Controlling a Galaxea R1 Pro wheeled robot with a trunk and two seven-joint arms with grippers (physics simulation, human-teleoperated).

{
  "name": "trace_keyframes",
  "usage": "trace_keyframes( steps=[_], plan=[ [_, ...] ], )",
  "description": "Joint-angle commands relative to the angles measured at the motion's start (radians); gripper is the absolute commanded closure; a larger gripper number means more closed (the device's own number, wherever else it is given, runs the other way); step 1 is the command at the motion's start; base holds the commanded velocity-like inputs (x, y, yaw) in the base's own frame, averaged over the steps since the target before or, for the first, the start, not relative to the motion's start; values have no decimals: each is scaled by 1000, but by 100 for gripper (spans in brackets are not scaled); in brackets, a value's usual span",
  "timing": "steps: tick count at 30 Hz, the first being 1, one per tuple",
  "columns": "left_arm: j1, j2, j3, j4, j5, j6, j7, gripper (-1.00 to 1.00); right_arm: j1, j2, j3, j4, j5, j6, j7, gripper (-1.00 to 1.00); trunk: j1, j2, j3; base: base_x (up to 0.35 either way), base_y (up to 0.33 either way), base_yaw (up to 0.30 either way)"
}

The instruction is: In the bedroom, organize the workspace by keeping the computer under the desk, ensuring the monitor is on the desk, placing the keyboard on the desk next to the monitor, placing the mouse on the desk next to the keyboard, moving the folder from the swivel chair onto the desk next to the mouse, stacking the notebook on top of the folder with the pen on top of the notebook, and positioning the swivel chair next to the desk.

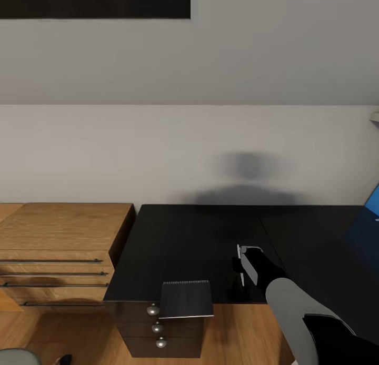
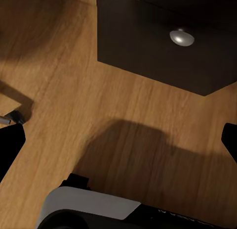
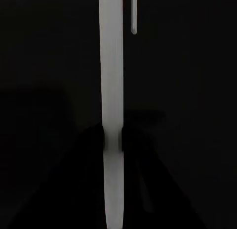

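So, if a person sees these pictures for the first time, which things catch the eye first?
Probably the right gripper, low over the glossy black desk and closed on the pale pen. Next, the dark notebook at the desk's front edge above the drawer knobs, and the wooden chest of drawers to the left.

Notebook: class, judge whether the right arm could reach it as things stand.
Probably yes, but not freely: the right gripper is shut on the pen over the desk, close to the notebook at the desk's front edge. Nothing lies between them; the pen must be released first.
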Motion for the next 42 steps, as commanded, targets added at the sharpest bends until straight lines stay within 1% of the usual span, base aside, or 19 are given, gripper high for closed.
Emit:
trace_keyframes(
  steps=[1, 4, 5, 8, 35, 42],
  plan=[
    [0, 0, 0, -2, 10, 0, -4, -100, 0, 1, -7, -2, -5, 3, -6, 100, 0, -1, -1, 0, 0, 0],
    [0, 0, 0, -2, 10, 0, -4, -100, -1, 1, -7, -2, -6, 4, -6, 100, 0, -1, -1, 0, 0, 0],
    [0, 0, 0, -2, 10, 0, -4, -100, -1, 1, -7, -2, -6, 4, -6, -100, 0, -1, -1, 0, 0, 0],
    [0, 0, 0, -2, 10, -1, -5, -100, -1, 1, -7, -2, -7, 5, -6, -100, 0, -1, -1, 0, 0, 0],
    [0, 0, 1, -2, 10, -1, -5, -100, 0, 2, -10, -5, -8, 0, -5, -100, -103, 188, 84, 0, 0, 0],
    [0, 0, 1, -2, 10, -1, -6, -100, -1, 3, -10, -5, -8, -1, -6, -100, -103, 188, 84, 0, 0, 0]
  ],
)
